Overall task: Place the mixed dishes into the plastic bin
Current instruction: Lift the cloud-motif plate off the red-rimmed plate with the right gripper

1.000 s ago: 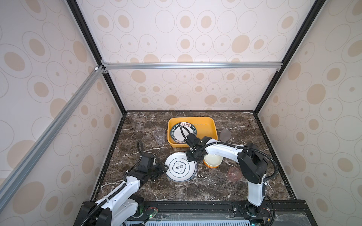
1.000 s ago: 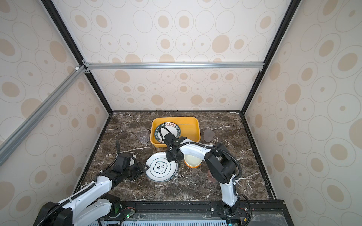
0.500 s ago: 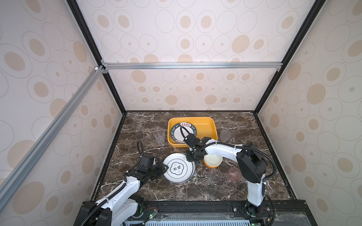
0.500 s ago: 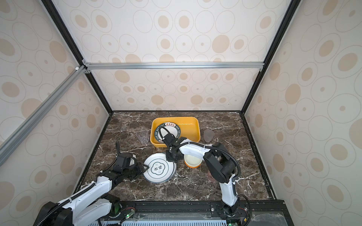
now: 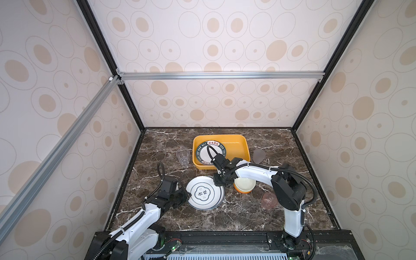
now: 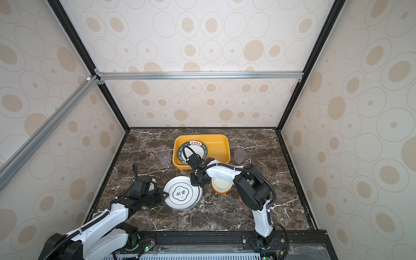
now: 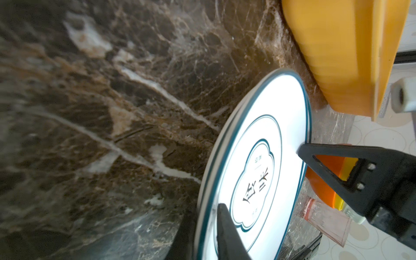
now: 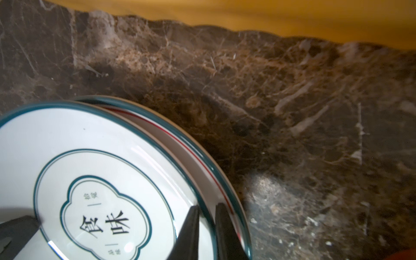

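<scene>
A white plate with a blue rim and Chinese characters (image 5: 205,193) (image 6: 182,193) lies on top of a second plate (image 8: 202,157) that has a red line. My left gripper (image 5: 188,195) (image 7: 207,209) is shut on the top plate's left rim, one finger above it and one below. At the far right rim my right gripper (image 5: 219,182) (image 8: 207,206) pinches the same plate, whose edge is raised off the lower plate. The yellow plastic bin (image 5: 245,144) (image 6: 226,144) stands behind and holds a blue-banded plate (image 5: 209,150).
Stacked orange bowls (image 5: 245,185) sit just right of the plates, under the right arm. A pink cup (image 5: 269,200) lies at the front right, a grey cup (image 5: 258,155) right of the bin and a clear cup (image 5: 182,155) left of it. Walls enclose the marble table (image 5: 225,220).
Both grippers have shut on the top plate's rim. The plate has shifted slightly to the left.
</scene>
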`<action>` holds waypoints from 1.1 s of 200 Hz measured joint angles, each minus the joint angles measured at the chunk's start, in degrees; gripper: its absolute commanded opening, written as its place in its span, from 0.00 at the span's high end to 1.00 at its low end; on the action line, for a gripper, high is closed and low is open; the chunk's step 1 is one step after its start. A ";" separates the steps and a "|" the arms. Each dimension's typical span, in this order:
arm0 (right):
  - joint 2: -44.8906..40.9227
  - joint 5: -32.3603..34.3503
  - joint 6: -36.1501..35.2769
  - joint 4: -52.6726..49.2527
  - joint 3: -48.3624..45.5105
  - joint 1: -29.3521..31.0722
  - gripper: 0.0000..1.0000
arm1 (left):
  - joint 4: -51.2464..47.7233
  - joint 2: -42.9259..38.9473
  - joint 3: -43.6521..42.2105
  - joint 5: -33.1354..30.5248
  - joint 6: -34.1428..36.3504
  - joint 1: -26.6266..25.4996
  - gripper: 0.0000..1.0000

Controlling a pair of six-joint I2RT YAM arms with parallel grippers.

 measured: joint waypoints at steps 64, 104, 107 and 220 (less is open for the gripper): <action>-0.48 0.59 -0.28 -0.04 -0.15 0.00 0.67 | 0.22 -2.25 0.94 1.14 0.02 0.00 1.00; -4.63 0.63 -0.48 0.02 -0.15 0.00 0.65 | -2.21 -2.45 2.67 0.70 0.04 0.00 1.00; -5.05 0.63 -0.46 0.04 -0.15 0.00 0.65 | -2.43 -2.45 2.84 0.66 0.04 0.00 1.00; -20.65 -2.69 0.70 3.41 -7.96 -4.37 0.58 | -5.79 -5.03 12.48 2.10 0.00 0.00 1.00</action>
